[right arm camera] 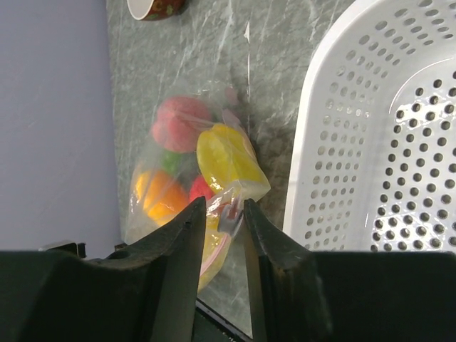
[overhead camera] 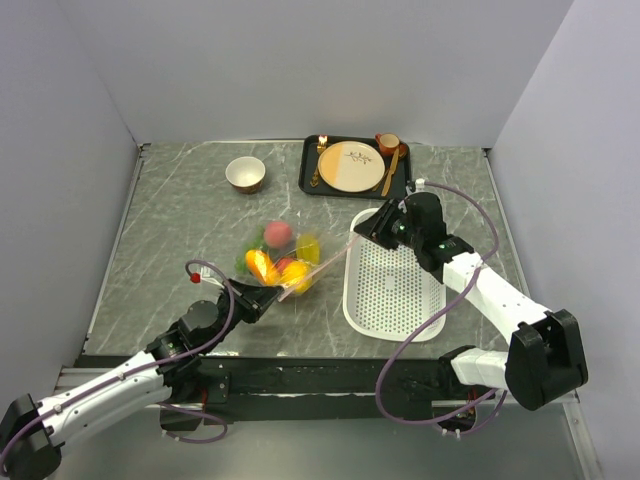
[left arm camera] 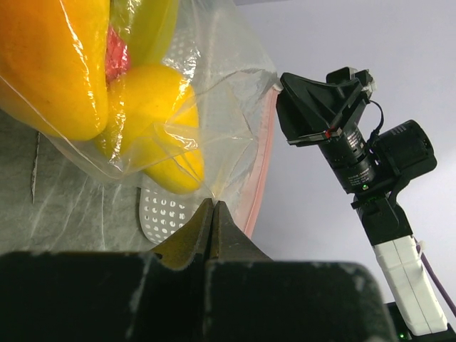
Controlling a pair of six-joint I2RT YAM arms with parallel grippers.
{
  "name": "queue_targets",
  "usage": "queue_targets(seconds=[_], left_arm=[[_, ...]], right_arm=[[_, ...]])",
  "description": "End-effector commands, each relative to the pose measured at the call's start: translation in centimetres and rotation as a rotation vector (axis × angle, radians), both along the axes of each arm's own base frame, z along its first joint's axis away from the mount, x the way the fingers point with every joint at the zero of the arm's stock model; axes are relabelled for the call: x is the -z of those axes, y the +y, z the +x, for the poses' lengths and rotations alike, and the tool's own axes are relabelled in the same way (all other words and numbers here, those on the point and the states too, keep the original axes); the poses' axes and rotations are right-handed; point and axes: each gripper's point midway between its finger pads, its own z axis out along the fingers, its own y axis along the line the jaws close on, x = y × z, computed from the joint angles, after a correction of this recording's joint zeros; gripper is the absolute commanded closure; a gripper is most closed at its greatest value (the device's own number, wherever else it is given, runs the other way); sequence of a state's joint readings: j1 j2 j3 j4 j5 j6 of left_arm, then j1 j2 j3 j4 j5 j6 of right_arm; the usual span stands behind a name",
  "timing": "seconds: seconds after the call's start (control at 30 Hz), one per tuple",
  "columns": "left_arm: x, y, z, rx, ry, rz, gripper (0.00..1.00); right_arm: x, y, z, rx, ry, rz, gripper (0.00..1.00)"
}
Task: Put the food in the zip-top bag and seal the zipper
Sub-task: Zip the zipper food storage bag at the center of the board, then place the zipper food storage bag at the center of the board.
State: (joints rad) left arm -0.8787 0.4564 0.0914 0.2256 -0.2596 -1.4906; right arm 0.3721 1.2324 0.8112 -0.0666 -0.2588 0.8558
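Clear bag (overhead camera: 280, 262), food (overhead camera: 279, 234) inside, lay beside basket (overhead camera: 395, 290), left gripper (overhead camera: 266, 298) pinched shut on its near corner, right gripper (overhead camera: 363, 227) slightly open, apparently empty, at far end of zipper (overhead camera: 315, 272); sealing in hand, closure unverified, so next move probably needs a firm pinch along zipper.

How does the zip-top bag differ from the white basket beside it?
The zip-top bag is clear and crinkly; the white basket is opaque and perforated. The bag holds the toy fruits; the basket shows nothing inside. The left claw pinches the bag; nothing grips the basket. Both rest on the table.
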Motion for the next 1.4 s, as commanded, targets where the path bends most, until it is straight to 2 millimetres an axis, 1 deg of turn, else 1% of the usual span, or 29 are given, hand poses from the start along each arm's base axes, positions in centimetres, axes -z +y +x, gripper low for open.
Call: queue_targets(seconds=[0.0, 0.07, 0.17, 0.23, 0.27, 0.4, 0.53, 0.83, 0.93, 1.17, 1.37], left_arm=[[-1.4, -0.3, 0.0, 0.007, -0.027, -0.043, 0.99], [-1.3, -0.3, 0.1, 0.007, -0.027, -0.044, 0.99], [-1.3, -0.3, 0.1, 0.007, -0.025, -0.046, 0.99], [-1.4, -0.3, 0.1, 0.008, -0.029, -0.046, 0.99], [-1.3, -0.3, 0.1, 0.007, -0.026, -0.042, 0.99], [-1.5, -0.3, 0.1, 0.006, -0.033, -0.046, 0.99], [-1.5, -0.4, 0.1, 0.01, -0.031, -0.042, 0.99], [-1.3, -0.2, 0.1, 0.005, -0.029, -0.041, 0.99], [-1.4, -0.2, 0.0, 0.005, -0.03, -0.042, 0.99], [-0.8, -0.1, -0.2, 0.009, -0.016, -0.033, 0.99], [-0.5, 0.5, -0.3, -0.007, -0.009, -0.031, 0.99]], right_arm=[[-1.2, 0.0, -0.1, -0.011, -0.039, 0.021, 0.69], [-1.1, 0.0, -0.1, -0.009, -0.035, 0.018, 0.73], [-1.1, 0.0, -0.2, -0.012, -0.034, 0.014, 0.73], [-1.0, 0.0, -0.2, -0.012, -0.027, 0.014, 0.72], [-1.0, 0.0, -0.3, -0.013, -0.025, 0.014, 0.69], [-0.8, 0.0, -0.4, -0.015, -0.024, 0.014, 0.67], [-0.5, -0.2, -0.4, -0.011, -0.022, 0.005, 0.71], [-0.6, -0.1, -0.3, -0.009, -0.02, 0.011, 0.87], [-0.4, -0.2, -0.2, -0.005, -0.016, -0.004, 0.87], [-0.6, -0.5, 0.4, 0.009, -0.027, -0.026, 0.88], [-0.4, -0.2, 1.1, 0.0, -0.027, -0.033, 0.87]])
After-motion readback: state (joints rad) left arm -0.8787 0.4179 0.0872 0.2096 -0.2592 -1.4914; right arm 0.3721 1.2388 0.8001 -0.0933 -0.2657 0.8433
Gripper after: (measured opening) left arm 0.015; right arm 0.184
